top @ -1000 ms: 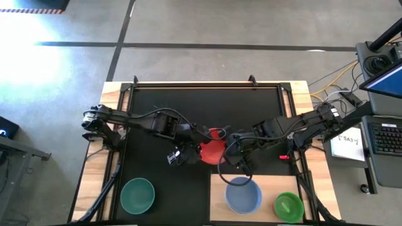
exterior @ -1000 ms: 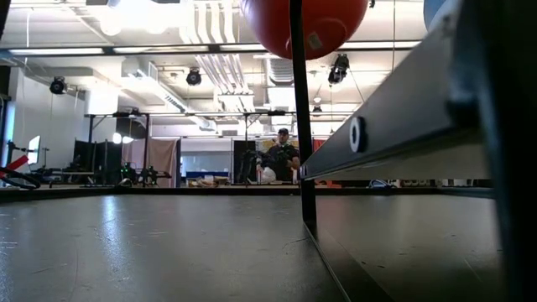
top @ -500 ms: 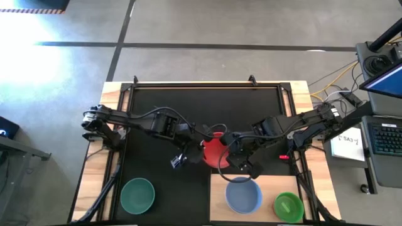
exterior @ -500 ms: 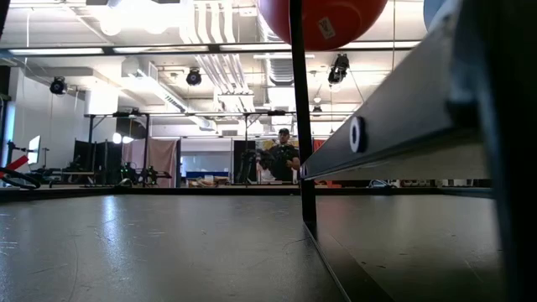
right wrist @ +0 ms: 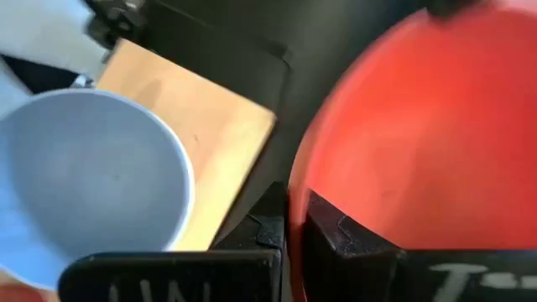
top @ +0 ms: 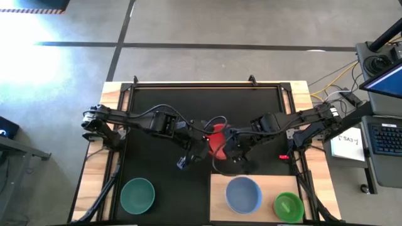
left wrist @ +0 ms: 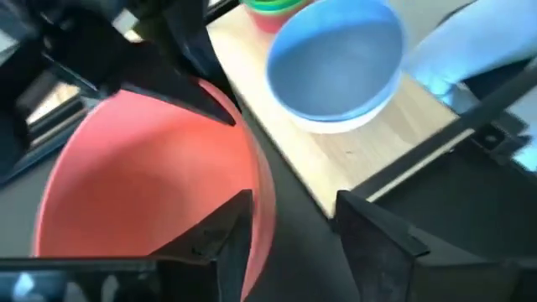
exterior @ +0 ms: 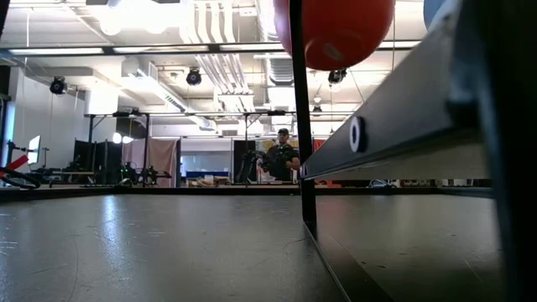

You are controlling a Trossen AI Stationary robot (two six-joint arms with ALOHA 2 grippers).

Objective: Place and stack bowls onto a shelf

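A red bowl (top: 217, 139) hangs tipped on edge above the black mat, between my two grippers; the low view shows its underside (exterior: 340, 29) high up. My right gripper (top: 230, 148) is shut on it from the table's right. My left gripper (left wrist: 289, 210) is open, one finger inside the bowl's rim and one outside. A periwinkle bowl (top: 243, 193) and a light green bowl (top: 288, 205) stand on the shelf (top: 217, 188) at the near right. A teal-green bowl (top: 137, 194) sits on the mat at the near left. My right gripper pinches the red bowl's rim (right wrist: 295, 189) between its two fingers, one on the outer wall and one inside. The bowl is lifted clear and tilted, its inside facing the wrist camera. My left gripper's fingers (left wrist: 220, 242) straddle the rim (left wrist: 267, 197); whether they touch it I cannot tell.
A black mat (top: 163, 107) covers most of the table, with pale wood edges (top: 94, 182) around it. The shelf's front edge and a dark post (exterior: 298, 126) stand close before the low camera. A person sits far off in the room (exterior: 281, 155).
The red bowl has shifted toward the table's right and a little toward the far edge, and has tipped further onto its edge. My left gripper has followed it to the right. My right gripper has drawn back from the shelf toward the far edge, at the bowl.
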